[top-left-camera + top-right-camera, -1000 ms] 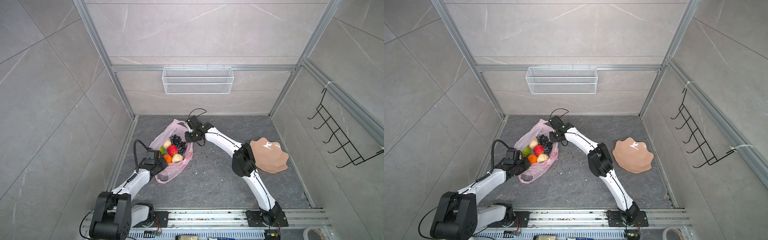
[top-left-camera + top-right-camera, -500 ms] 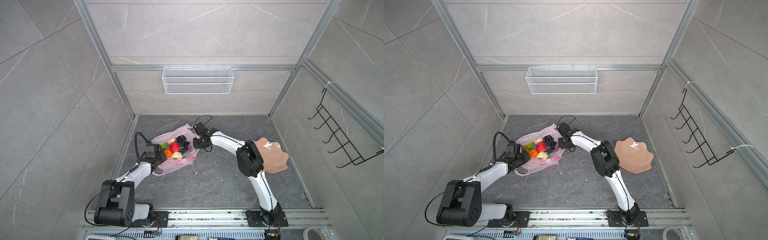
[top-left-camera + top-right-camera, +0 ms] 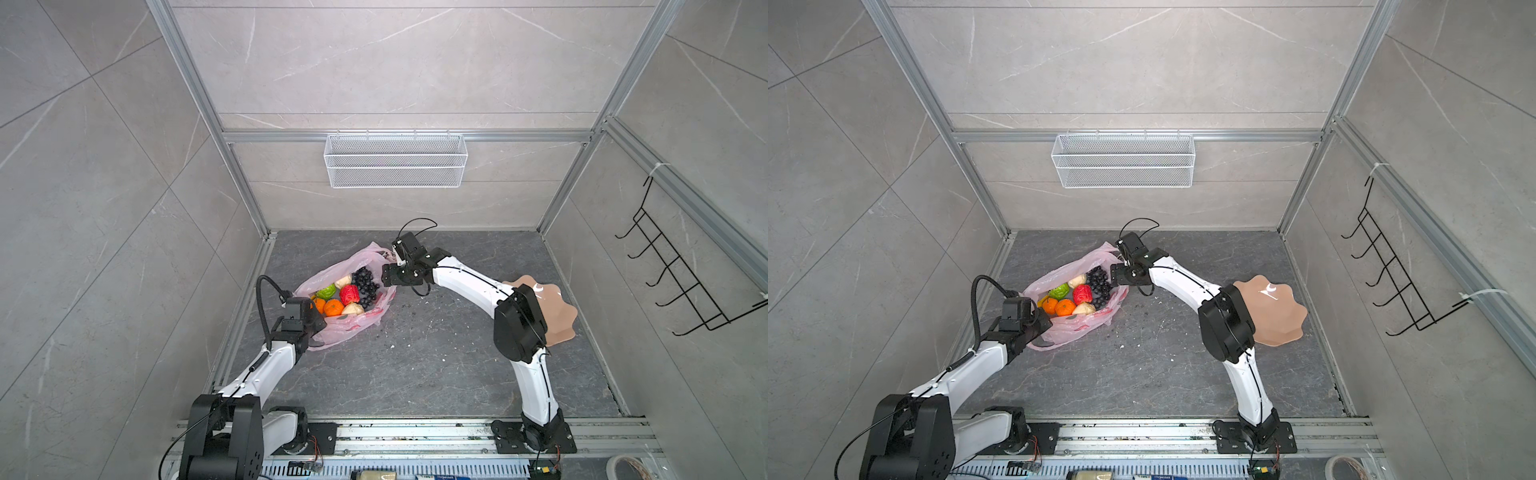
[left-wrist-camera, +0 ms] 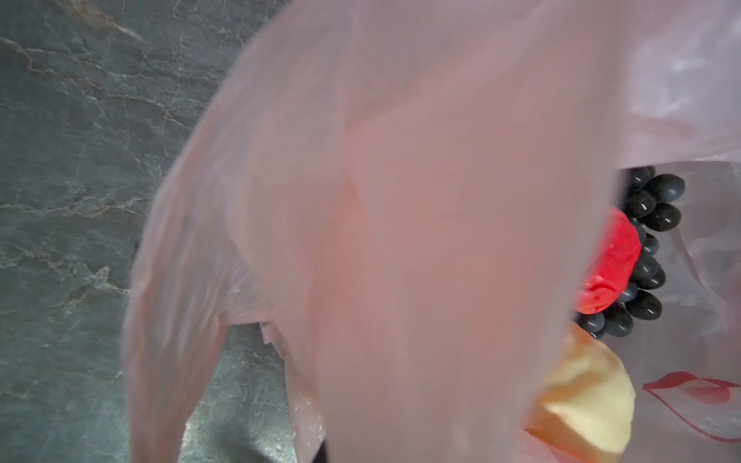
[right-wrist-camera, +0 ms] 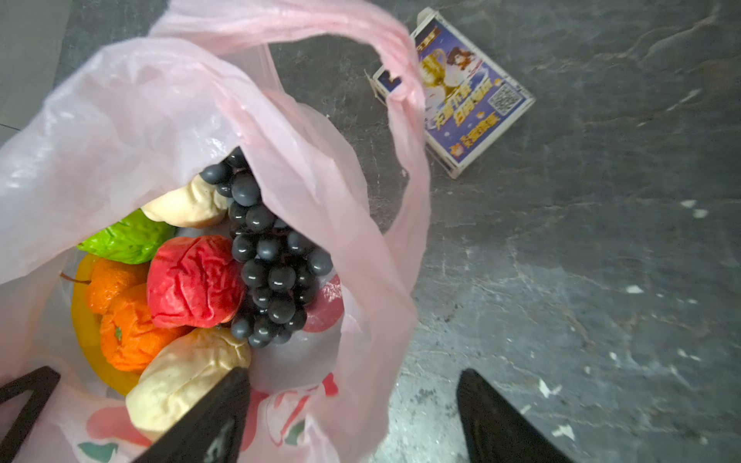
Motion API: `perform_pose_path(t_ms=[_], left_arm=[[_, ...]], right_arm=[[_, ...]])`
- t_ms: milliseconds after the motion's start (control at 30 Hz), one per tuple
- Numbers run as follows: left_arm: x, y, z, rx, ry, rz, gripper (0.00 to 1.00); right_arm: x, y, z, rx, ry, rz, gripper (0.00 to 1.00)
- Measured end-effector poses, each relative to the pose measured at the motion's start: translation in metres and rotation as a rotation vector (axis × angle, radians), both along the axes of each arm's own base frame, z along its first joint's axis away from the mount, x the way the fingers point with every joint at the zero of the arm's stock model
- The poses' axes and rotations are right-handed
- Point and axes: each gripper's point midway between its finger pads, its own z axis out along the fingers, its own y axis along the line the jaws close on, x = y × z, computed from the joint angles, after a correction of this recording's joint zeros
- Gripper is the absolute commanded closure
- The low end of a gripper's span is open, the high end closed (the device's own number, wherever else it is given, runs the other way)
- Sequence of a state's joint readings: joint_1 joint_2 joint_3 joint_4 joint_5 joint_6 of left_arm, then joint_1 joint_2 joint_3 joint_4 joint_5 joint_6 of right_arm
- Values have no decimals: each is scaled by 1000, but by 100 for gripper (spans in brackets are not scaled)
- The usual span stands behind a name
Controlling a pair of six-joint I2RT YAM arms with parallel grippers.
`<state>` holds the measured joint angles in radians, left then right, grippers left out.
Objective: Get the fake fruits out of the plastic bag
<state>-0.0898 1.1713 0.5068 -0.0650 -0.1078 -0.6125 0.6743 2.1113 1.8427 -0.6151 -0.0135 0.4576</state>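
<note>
Pink plastic bag (image 5: 120, 120), fake fruits (image 5: 192, 280) inside; right pincer (image 5: 353, 375) spread wide; printed box (image 5: 473, 104) just beside

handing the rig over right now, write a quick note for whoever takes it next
Left gripper: shut, apparently pinching the near edge of the bag.
Right gripper: open, empty, at the bag's far edge.
Bag lies on the floor, mouth open; every fruit in view is inside it. Plate sits to the right, nothing seen on it.
Done: bag mouth opened. Left: take all fruits out.
</note>
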Motion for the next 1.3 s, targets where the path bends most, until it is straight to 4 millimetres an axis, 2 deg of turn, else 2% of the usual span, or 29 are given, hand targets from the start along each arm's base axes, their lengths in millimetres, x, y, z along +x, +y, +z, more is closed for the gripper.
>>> perform_pose_path(t_ms=[67,167,267,333,433,533,633,767,900,1133,1300], left_arm=[[1,-2,0,-4,-7,-14,100],[0,-4,-2,-8,-23,-31,100],[-9,-6,-9,-16,-30,-43,100],[-12,-6,-11,-17,-28,-45,100],[-11,-9,-9,-30,-36,-57,100],[-8,-12,-6,-39,-54,-65,100],[-7,-14,-5,-32,-63,-73,100],[-8,-24,-4,-23,-68,-102,100],[-9,-28,-3,-12,-69,-114,100],[-8,-30,-2,-18,-75,-118,100],[-13,-30,-5,-46,-73,-99,100]], right_arm=[[-10,-14,14,-18,-18,-6,7],[-23,-46,40,-49,-50,-43,6],[-26,-99,61,-87,-75,-140,6],[-24,-145,68,-138,-83,-237,6],[-26,-207,62,-248,-60,-374,5],[-36,-247,40,-343,7,-448,6],[-56,-282,13,-440,105,-495,8],[-69,-303,2,-497,162,-529,16],[-70,-307,-4,-520,180,-538,28],[-71,-321,-42,-576,281,-545,44],[-68,-326,-53,-585,301,-547,58]])
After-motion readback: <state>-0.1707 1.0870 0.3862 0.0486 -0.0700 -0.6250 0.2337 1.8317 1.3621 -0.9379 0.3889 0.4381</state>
